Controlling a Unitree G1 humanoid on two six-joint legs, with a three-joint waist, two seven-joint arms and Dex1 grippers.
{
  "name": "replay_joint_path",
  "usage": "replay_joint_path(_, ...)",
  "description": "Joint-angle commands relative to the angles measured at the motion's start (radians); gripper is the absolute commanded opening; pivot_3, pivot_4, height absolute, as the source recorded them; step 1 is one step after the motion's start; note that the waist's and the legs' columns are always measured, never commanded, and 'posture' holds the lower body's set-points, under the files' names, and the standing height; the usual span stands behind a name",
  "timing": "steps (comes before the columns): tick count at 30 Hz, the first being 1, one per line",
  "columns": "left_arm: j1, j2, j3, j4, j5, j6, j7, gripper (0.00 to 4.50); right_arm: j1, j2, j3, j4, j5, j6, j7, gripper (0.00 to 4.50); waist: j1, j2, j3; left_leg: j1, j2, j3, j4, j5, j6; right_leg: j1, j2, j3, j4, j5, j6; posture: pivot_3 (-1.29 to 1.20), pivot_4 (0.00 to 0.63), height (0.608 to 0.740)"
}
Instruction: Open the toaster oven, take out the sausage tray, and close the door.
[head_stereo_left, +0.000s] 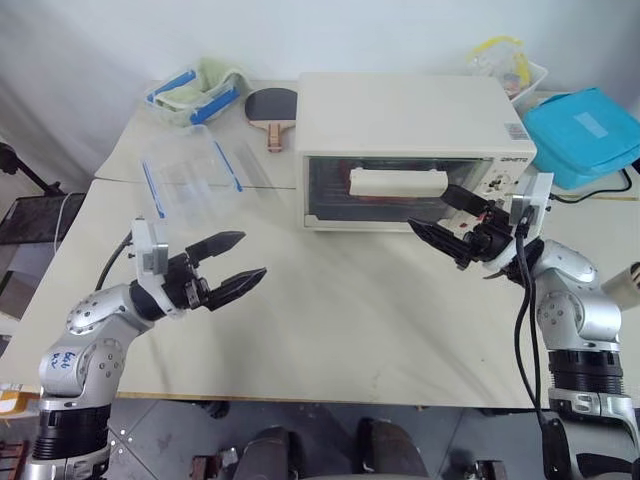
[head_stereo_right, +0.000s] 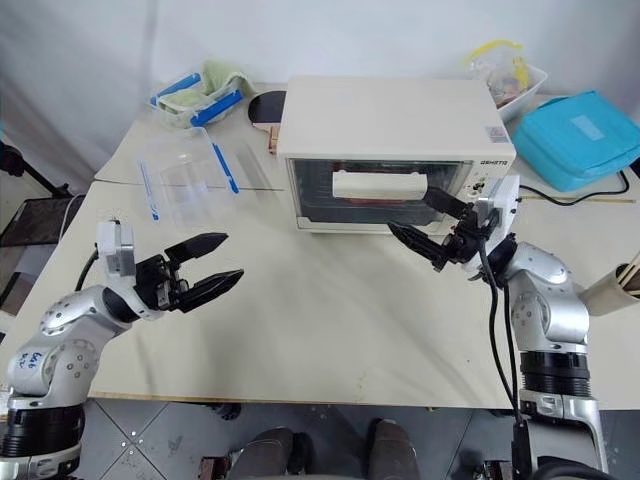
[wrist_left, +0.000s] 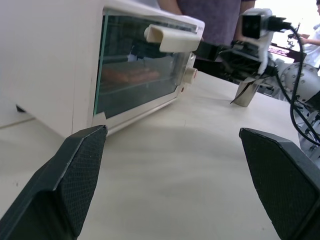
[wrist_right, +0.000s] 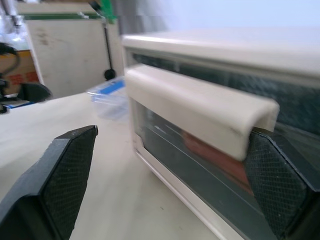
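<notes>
My left tool (head_stereo_left: 228, 264) and right tool (head_stereo_left: 441, 215) are both raised in front of me, fingers spread wide, holding nothing.

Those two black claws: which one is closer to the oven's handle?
The right gripper. Its open fingers sit just off the right end of the cream handle on the shut door. The left gripper hangs open over bare table, farther away.

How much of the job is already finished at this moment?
Nothing is done yet: the door of the toaster oven is shut, with red sausages inside behind the glass. In hand: the open right gripper is near the handle. Left: open, take out the tray, close.
</notes>
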Motion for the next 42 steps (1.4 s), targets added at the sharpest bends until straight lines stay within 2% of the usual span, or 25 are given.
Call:
replay_joint_path(1,-0.004,-0.011,0.020,-0.017,-0.020,0.013,0.031,4.49,0.072,-0.038,0.001,-0.137,0.032,0.016,0.049,4.50,0.002,0.000,0.000,0.000,0.000,0.000,0.000,0.000,0.000,0.000,0.000,0.000,0.000,0.000,0.000,0.00,0.150,0.740)
replay_joint_path(6,-0.089,-0.033,0.013,0.034,-0.023,0.026,0.055,4.49,0.184,-0.079,0.025,-0.220,-0.010,-0.012,0.094,4.50,0.000,0.000,0.000,0.000,0.000,0.000,0.000,0.000,0.000,0.000,0.000,0.000,0.000,0.000,0.000,0.00,0.150,0.740)
replay_joint_path(9,-0.191,-0.052,-0.011,0.100,0.002,0.026,0.068,3.92,0.227,-0.088,0.031,-0.231,-0.040,-0.051,0.106,4.50,0.001,0.000,0.000,0.001,0.000,0.000,0.000,0.001,-0.001,0.000,0.001,0.000,0.001,0.000,0.000,0.00,0.150,0.740)
replay_joint_path(14,-0.366,-0.125,-0.096,0.272,0.140,-0.069,0.104,2.38,0.251,-0.092,0.042,-0.201,-0.095,-0.132,0.121,4.50,0.003,0.000,0.000,0.000,-0.001,0.000,0.000,0.001,-0.001,0.000,0.001,0.000,0.000,0.000,0.000,0.00,0.150,0.740)
replay_joint_path(17,-0.475,-0.203,-0.153,0.395,0.192,-0.105,0.102,1.39,0.251,-0.092,0.046,-0.183,-0.115,-0.164,0.125,4.50,0.004,-0.001,0.000,0.000,-0.001,0.000,0.000,0.001,0.000,0.000,0.001,-0.001,0.000,0.000,0.000,0.00,0.150,0.740)
replay_joint_path(18,-0.492,-0.221,-0.165,0.418,0.205,-0.121,0.096,1.17,0.251,-0.091,0.046,-0.181,-0.117,-0.169,0.124,4.50,0.004,-0.001,0.000,0.000,-0.001,0.000,0.000,0.001,0.000,0.000,0.001,-0.001,0.000,0.000,0.000,0.00,0.150,0.740)
replay_joint_path(21,-0.518,-0.257,-0.201,0.461,0.243,-0.159,0.069,0.14,0.253,-0.092,0.042,-0.176,-0.126,-0.187,0.120,4.50,0.002,-0.001,0.001,-0.001,-0.001,0.000,0.000,0.001,0.000,0.000,0.001,-0.002,-0.001,0.000,0.000,0.00,0.150,0.740)
replay_joint_path(22,-0.521,-0.265,-0.211,0.470,0.252,-0.169,0.058,0.02,0.258,-0.092,0.037,-0.178,-0.127,-0.191,0.115,4.50,0.001,-0.001,0.001,0.000,-0.001,0.000,0.000,0.001,0.000,0.000,0.002,-0.002,-0.001,0.000,0.000,0.00,0.150,0.740)
replay_joint_path(25,-0.520,-0.286,-0.229,0.485,0.267,-0.189,0.032,0.02,0.291,-0.095,0.020,-0.194,-0.130,-0.202,0.100,4.50,0.003,-0.001,0.001,0.000,-0.001,0.000,0.000,0.001,0.000,0.000,0.002,-0.004,-0.001,0.000,0.000,0.00,0.150,0.740)
replay_joint_path(32,-0.478,-0.287,-0.304,0.513,0.358,-0.246,-0.024,0.02,0.518,-0.083,-0.071,-0.302,-0.144,-0.240,0.001,4.50,0.025,-0.002,0.001,-0.001,0.000,-0.001,0.004,0.001,0.000,0.002,0.002,-0.004,0.000,0.000,0.001,0.00,0.150,0.740)
replay_joint_path(38,-0.430,-0.283,-0.338,0.508,0.409,-0.270,-0.045,0.02,0.796,-0.039,-0.237,-0.352,-0.164,-0.298,-0.097,4.50,0.030,-0.002,0.001,-0.001,-0.001,-0.002,0.006,0.000,0.001,0.004,0.001,-0.004,0.000,0.001,0.001,0.00,0.150,0.740)
replay_joint_path(42,-0.391,-0.292,-0.351,0.529,0.445,-0.301,-0.039,0.02,0.866,-0.022,-0.347,-0.374,-0.169,-0.318,-0.186,4.50,0.025,-0.001,0.001,0.000,-0.001,-0.002,0.006,0.000,0.001,0.004,0.001,-0.003,0.000,0.001,0.002,0.00,0.150,0.740)
